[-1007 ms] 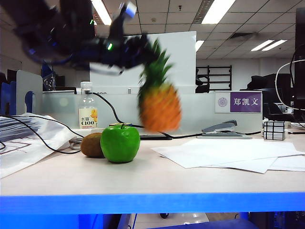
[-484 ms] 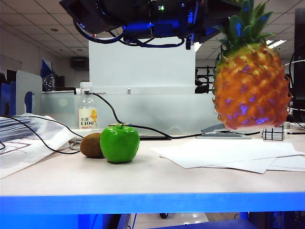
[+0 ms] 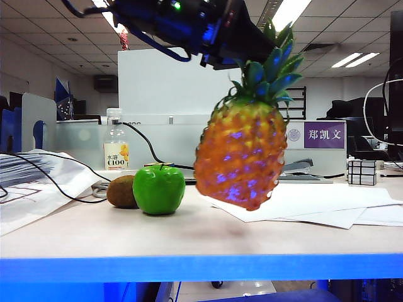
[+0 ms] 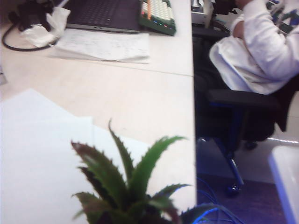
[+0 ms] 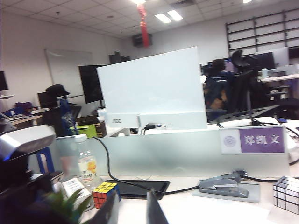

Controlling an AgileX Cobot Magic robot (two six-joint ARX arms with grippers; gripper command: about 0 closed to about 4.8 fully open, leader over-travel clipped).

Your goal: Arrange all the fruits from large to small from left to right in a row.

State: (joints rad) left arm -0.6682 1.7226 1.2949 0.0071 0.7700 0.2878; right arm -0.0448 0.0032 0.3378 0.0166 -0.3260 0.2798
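Note:
My left gripper [image 3: 253, 55] reaches in from the upper left and is shut on the green crown of the pineapple [image 3: 242, 157]. The pineapple hangs tilted above the middle of the table. In the left wrist view only its crown [image 4: 126, 186] shows; the fingers are hidden. The green apple [image 3: 158, 189] stands on the table at the left, touching the brown kiwi [image 3: 122, 192] on its left. My right gripper [image 5: 133, 212] is held high and level, nearly shut and empty. It is not in the exterior view.
White paper sheets [image 3: 302, 201] lie right of centre under the pineapple. At the back stand a bottle [image 3: 116, 150], a stapler [image 3: 296, 170], a silver cube [image 3: 362, 171] and a coloured Rubik's cube [image 5: 103, 193]. A cable [image 3: 50, 182] crosses the left. The table edge [image 4: 192, 116] drops beside a seated person [image 4: 261, 51].
The pineapple, held by my left gripper, swung far to the right and has come back toward the middle, lower over the table. Apple and kiwi have not moved.

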